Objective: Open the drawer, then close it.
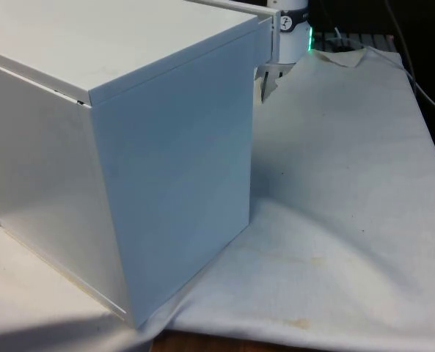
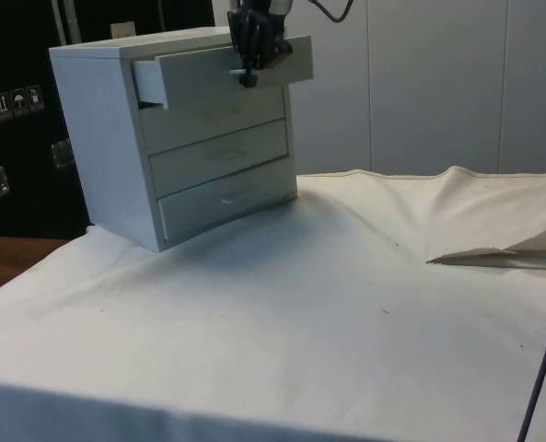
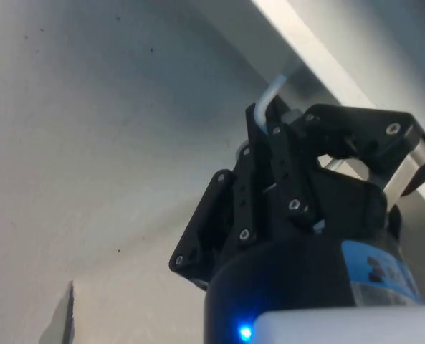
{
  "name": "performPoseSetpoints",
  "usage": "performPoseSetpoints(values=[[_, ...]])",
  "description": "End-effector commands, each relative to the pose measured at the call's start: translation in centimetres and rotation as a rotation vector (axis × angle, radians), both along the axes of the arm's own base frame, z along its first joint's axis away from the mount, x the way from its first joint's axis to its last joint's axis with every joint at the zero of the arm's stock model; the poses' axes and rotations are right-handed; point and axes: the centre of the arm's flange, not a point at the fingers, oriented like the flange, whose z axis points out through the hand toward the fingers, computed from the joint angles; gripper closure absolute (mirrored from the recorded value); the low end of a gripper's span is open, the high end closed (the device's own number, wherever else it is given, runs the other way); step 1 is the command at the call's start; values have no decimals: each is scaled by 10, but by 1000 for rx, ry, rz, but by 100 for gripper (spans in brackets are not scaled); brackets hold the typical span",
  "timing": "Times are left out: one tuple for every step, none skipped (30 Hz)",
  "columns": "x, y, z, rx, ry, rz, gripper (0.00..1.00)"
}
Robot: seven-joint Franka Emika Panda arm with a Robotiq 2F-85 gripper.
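A white chest of drawers (image 2: pixel 176 138) stands on the white cloth (image 2: pixel 328 304) at about ten o'clock in the side view; its top drawer (image 2: pixel 219 72) is pulled partway out, the three below sit flush. The black gripper (image 2: pixel 251 66) is at that drawer's front — fingers (image 3: pixel 284 168) clamped on its thin metal handle (image 3: pixel 273 97). In the front view the chest's plain back and side (image 1: pixel 180 169) face the camera.

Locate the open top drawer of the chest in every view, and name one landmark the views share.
Front view: the top drawer juts just past the chest of drawers near its upper far corner.
Side view: it stands pulled out at the chest's top, the end effector at its front.
Wrist view: its front edge and metal handle lie beyond the end effector.
Shared landmark: the white cloth.
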Motion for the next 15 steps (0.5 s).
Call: performPoseSetpoints(values=[[-1,1,3,-12,-5,1,100],[-3,2,2,-11,-5,3,100],[-5,3,2,-10,-5,4,100],[-8,5,2,-9,-5,8,100],[-10,6,1,-8,-4,9,100],[-12,7,1,-7,-4,12,100],[-13,8,1,-6,-5,14,100],[-15,9,0,-5,-4,15,100],[-13,8,-3,7,2,14,100],[-16,10,0,-4,-3,18,100],[-18,11,0,-4,-3,19,100],[-20,12,0,-3,-3,20,100],[-23,14,-1,-2,-1,24,100],[-25,15,-1,-1,-1,25,100],[-27,16,-2,-1,0,26,100]])
